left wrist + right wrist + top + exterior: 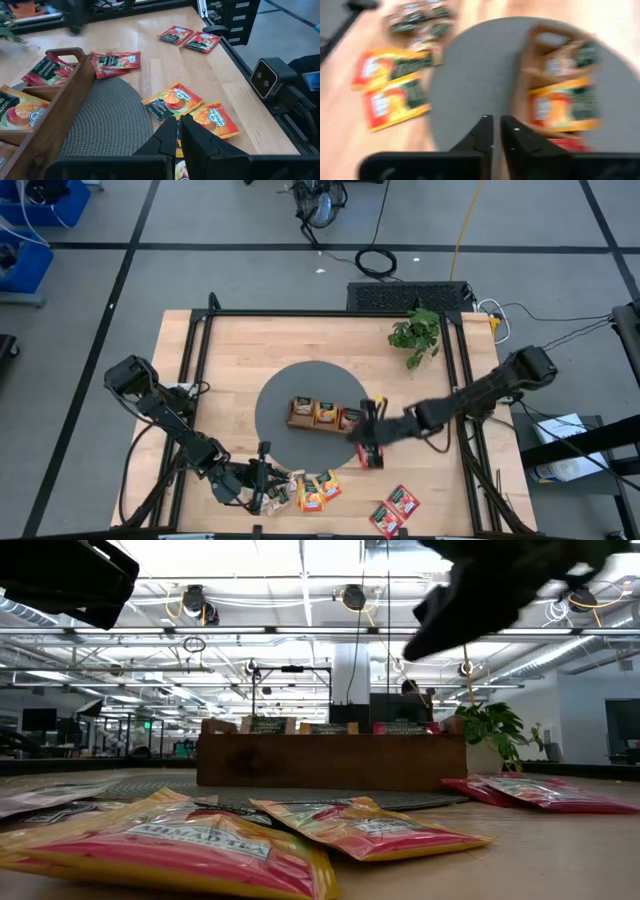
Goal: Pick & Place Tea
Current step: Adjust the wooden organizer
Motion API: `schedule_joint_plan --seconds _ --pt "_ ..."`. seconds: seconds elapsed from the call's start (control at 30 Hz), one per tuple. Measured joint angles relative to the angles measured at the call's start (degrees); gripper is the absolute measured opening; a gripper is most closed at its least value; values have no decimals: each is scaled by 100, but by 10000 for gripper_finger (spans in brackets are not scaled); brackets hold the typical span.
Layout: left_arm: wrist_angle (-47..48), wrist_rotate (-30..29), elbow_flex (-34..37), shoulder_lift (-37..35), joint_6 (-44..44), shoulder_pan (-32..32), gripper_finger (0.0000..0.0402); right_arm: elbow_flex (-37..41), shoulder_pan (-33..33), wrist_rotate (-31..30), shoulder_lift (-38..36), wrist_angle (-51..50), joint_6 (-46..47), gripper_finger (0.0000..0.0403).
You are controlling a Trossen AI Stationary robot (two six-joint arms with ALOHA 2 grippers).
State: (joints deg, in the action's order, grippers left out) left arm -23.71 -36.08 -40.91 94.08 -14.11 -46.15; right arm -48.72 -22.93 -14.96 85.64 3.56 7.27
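Tray [325, 414] on the grey mat is being filled: sachets are sitting in all three compartments. Orange sachets [318, 490] and red sachets [394, 510] are lying loose on the table. Right gripper [372, 425], fingers together and empty, is hanging by the tray's end over a red sachet [371, 456]; left gripper [268, 489], also pinched closed, is being held by the orange ones.

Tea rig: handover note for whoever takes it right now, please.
Left end effector: shut, empty, low at the table's near edge over the orange sachets.
Right end effector: shut, empty, above the grey mat by the tray's right end.
Done: the wooden tray holds sachets in all three compartments.
Left: two orange sachets, two red sachets lying beside the tray, two red sachets at the near right, and some pale ones under the left arm.
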Motion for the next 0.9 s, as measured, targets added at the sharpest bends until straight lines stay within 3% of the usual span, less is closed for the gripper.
schedule_joint_plan --seconds 0.13,0.27,0.63,0.9 --pt "-15 -2 0 0 7 23 31 552 -291 7 290 1559 277 14" --pt "-22 -4 -2 0 37 92 31 979 -309 -6 538 2418 504 4" --pt "86 -1 -2 2 -122 264 31 1264 120 -18 1055 2510 1010 1" --pt "126 2 -2 2 -166 264 31 1262 316 -457 1074 2480 981 1"
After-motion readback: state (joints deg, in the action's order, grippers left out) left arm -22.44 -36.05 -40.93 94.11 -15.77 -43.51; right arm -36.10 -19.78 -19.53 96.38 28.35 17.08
